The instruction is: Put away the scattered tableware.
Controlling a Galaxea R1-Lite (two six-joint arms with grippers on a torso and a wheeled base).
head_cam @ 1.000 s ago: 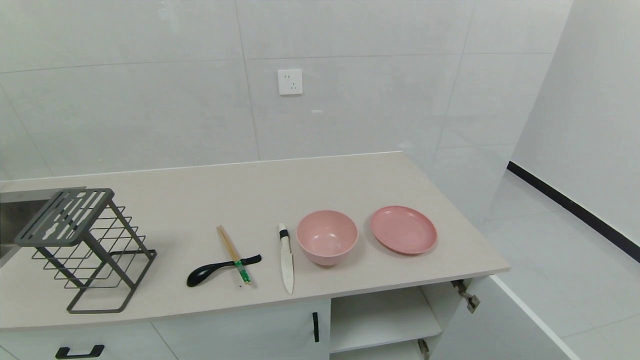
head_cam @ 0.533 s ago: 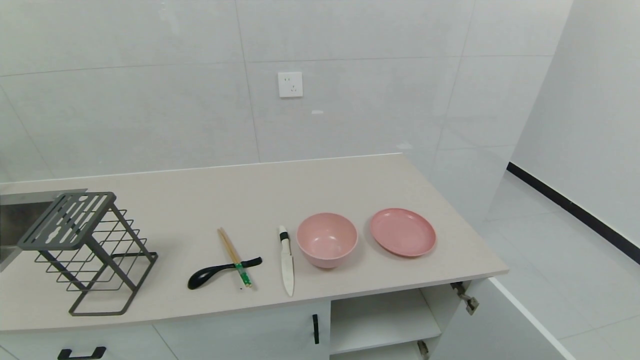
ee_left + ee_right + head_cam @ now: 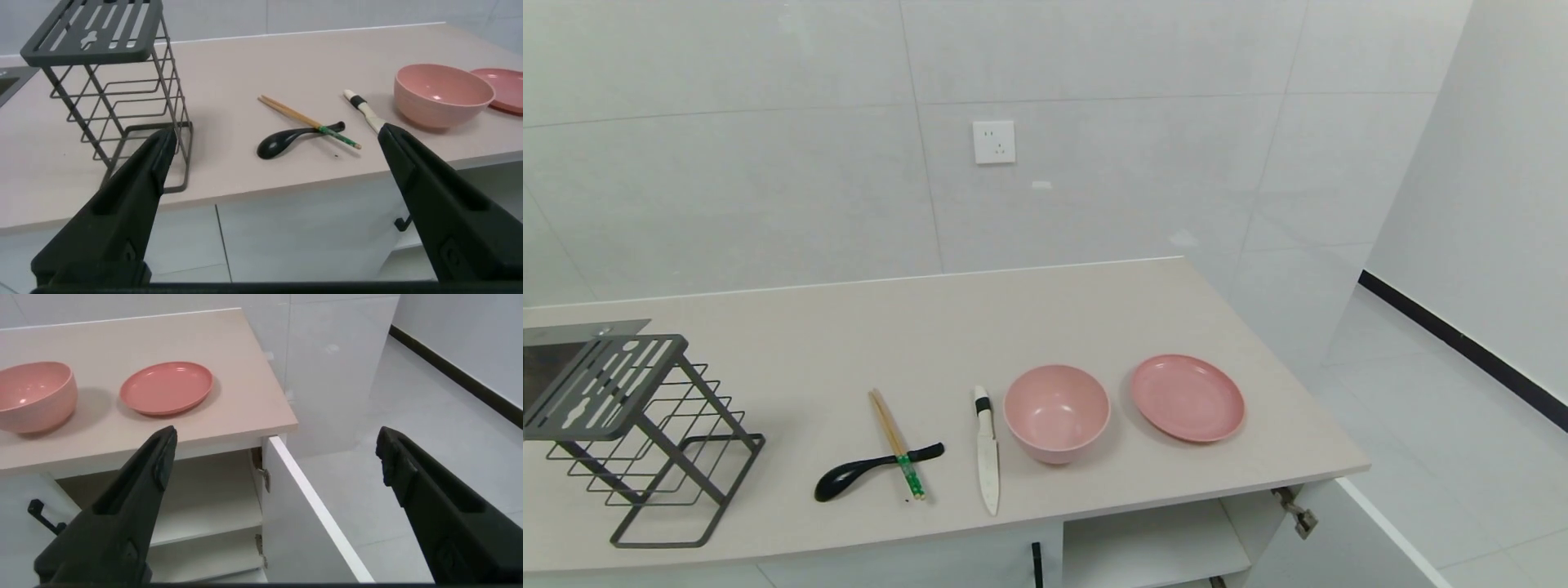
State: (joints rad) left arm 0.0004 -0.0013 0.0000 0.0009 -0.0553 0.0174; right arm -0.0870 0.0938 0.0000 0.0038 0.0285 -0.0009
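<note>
Along the counter's [image 3: 931,327] front lie a black spoon [image 3: 874,472] crossed by wooden chopsticks [image 3: 896,443], a white knife [image 3: 987,457], a pink bowl [image 3: 1056,412] and a pink plate [image 3: 1187,398]. My left gripper [image 3: 276,135] hangs open in front of the counter edge, facing the spoon [image 3: 282,143], chopsticks [image 3: 302,118] and knife [image 3: 364,110], with nothing between its fingers. Off the counter's right end my right gripper [image 3: 275,437] is open and empty, with the bowl [image 3: 33,396] and plate [image 3: 167,386] beyond it.
A dark wire rack [image 3: 645,433] stands at the counter's left, next to a sink corner [image 3: 556,343]. Under the plate a cabinet stands open, its white door [image 3: 315,514] swung out and its shelf [image 3: 204,514] bare. A tiled wall backs the counter.
The whole head picture has shifted, so the counter sits lower and closer: the camera moved. The tableware keeps its arrangement.
</note>
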